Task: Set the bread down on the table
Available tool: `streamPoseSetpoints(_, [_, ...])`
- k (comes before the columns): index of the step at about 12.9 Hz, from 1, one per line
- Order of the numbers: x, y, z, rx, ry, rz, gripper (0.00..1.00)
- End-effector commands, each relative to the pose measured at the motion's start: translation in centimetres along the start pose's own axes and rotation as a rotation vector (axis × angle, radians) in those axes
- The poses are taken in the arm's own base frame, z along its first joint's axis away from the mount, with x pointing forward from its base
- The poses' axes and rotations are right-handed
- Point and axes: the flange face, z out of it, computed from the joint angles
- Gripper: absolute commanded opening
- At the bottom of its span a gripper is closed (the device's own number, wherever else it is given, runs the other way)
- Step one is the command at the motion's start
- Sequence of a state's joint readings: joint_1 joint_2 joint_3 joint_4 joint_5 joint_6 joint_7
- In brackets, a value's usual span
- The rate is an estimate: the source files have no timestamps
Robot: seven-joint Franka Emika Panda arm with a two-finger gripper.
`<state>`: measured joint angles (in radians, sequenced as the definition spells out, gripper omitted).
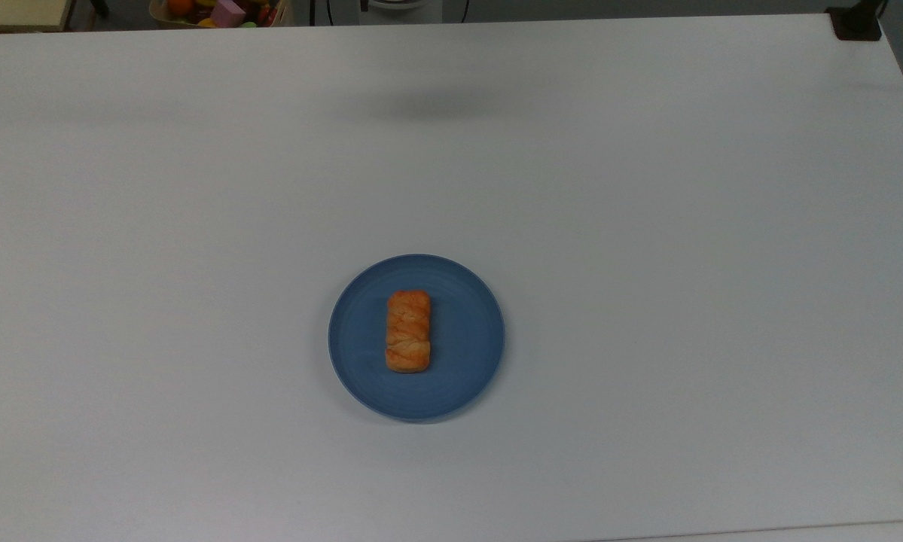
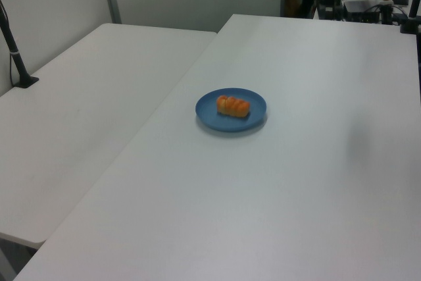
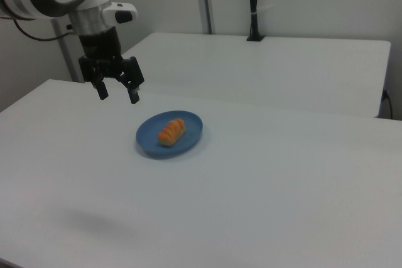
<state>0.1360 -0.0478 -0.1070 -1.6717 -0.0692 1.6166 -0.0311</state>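
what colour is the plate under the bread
Blue; the plate under the bread shows best in the top view.

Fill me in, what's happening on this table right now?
A Franka arm is set up to move the bread off the blue plate and onto the table. Nothing is grasped yet: the bread lies on the plate, untouched. In the right view the end effector hangs in the air, open and empty, up and to the right view's left of the plate.
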Motion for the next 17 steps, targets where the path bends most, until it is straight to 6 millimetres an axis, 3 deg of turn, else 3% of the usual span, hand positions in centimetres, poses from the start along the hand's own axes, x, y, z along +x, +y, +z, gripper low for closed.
streamPoseSetpoints(1, [-0.9,0.4,-0.4,0.001,0.001,-0.053,1.0])
streamPoseSetpoints(7, [0.0,0.0,0.2,0.006,0.003,-0.041,1.0])
streamPoseSetpoints(12, [4.3,-1.2,0.6,0.055,0.1,0.07,1.0])
streamPoseSetpoints(17, [8.4,-2.1,3.8,0.058,0.181,0.16,1.0])
